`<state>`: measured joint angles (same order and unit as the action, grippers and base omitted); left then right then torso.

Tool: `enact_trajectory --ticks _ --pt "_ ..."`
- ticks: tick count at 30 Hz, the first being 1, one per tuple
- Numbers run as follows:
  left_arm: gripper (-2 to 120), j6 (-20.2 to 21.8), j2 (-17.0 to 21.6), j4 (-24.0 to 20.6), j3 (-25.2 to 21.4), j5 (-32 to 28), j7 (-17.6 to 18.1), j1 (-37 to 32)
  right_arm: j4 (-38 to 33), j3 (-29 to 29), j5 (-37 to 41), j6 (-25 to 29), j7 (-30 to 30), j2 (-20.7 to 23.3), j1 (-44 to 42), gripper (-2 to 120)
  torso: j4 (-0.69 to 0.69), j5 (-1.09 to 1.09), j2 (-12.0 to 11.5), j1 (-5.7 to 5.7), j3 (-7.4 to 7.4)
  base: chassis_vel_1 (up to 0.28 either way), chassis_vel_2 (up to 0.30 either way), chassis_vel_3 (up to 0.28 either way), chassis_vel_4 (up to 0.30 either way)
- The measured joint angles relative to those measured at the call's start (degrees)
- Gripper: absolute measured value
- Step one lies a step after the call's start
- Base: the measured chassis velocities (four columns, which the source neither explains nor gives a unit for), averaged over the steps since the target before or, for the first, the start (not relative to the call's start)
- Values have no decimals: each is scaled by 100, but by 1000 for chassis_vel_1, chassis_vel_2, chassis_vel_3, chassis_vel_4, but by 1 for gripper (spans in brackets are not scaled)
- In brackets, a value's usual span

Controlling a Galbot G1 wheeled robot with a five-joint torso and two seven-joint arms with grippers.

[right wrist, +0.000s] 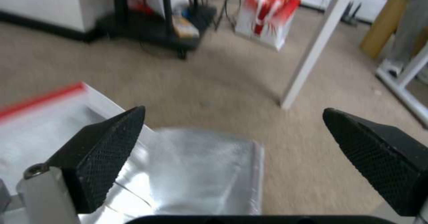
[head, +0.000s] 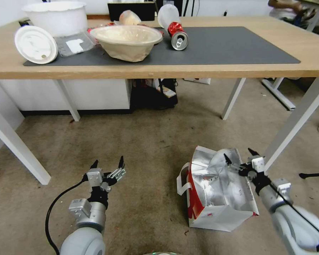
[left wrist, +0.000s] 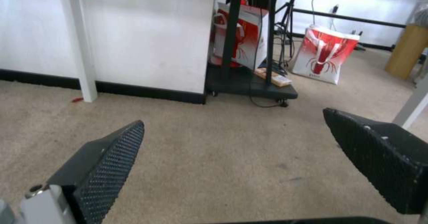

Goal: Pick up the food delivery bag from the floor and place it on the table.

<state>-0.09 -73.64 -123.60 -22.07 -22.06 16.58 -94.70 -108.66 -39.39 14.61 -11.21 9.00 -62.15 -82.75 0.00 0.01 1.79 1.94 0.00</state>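
The food delivery bag (head: 216,193) stands open on the floor (head: 149,148), white and red outside, silver foil inside, with a white strap handle on its left side. My right gripper (head: 239,157) hovers open over the bag's far right rim, one fingertip above the foil opening, the other past the rim. The right wrist view shows the foil lining (right wrist: 192,170) under the spread fingers (right wrist: 111,150). Off to the bag's left, my left gripper (head: 108,164) is open above bare carpet (left wrist: 223,157). The table (head: 166,69) with its dark grey mat (head: 223,46) stretches across the far side.
On the table stand a white tub (head: 56,16), a round lid (head: 35,44), a beige bowl (head: 127,40) and a tipped can (head: 179,39). White table legs (head: 294,120) rise near the bag. Another red-and-white bag (left wrist: 325,55) and a black cart (left wrist: 249,83) sit beyond.
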Motion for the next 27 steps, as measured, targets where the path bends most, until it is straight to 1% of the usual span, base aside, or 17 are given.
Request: enact_trajectory --ticks 1,4,5,7,8,9,12,15,20,23,24,27 --pt "100 0 0 0 0 0 0 0 0 0 0 0 0 0 0 100 0 0 0 0 0 0 0 0 0" --pt "100 -14 -17 37 -9 17 9 24 484 204 22 -240 -128 264 349 100 0 0 2 1 0 0 0 0 0" --pt "100 -14 -17 37 -9 17 9 24 484 204 22 -240 -128 264 349 100 0 0 2 1 0 0 0 0 0" --pt "100 -22 -40 59 -12 35 10 30 770 337 66 -343 -124 397 545 100 -1 0 4 1 0 0 0 0 0" --pt "100 -22 -40 59 -12 35 10 30 770 337 66 -343 -124 397 545 100 -1 0 4 1 0 0 0 0 0" --pt "100 -25 -51 70 -13 38 13 31 868 397 126 -391 -109 437 624 100 -2 -1 5 1 0 0 0 0 0" --pt "100 -29 -86 98 -17 53 38 42 1215 623 205 -508 -88 489 912 100 1 0 7 1 0 0 0 0 0" --pt "100 -33 -102 113 -20 71 57 40 1404 746 206 -568 -40 491 1061 100 0 0 8 2 0 0 0 0 0" --pt "100 -50 -111 136 -34 101 90 33 1514 861 200 -798 -20 478 1190 100 0 0 10 2 0 0 0 0 0" --pt "100 -66 -116 149 -46 109 119 39 1512 947 281 -1148 -13 500 1224 100 0 -1 11 2 0 0 0 0 0" --pt "100 -66 -116 149 -46 109 119 39 1512 947 281 -1148 -13 500 1224 100 0 -1 11 2 0 0 0 0 0" --pt "100 -82 -116 157 -53 117 132 45 1519 1039 387 -1362 -25 535 1257 91 -1 -1 12 2 0 0 0 0 0"
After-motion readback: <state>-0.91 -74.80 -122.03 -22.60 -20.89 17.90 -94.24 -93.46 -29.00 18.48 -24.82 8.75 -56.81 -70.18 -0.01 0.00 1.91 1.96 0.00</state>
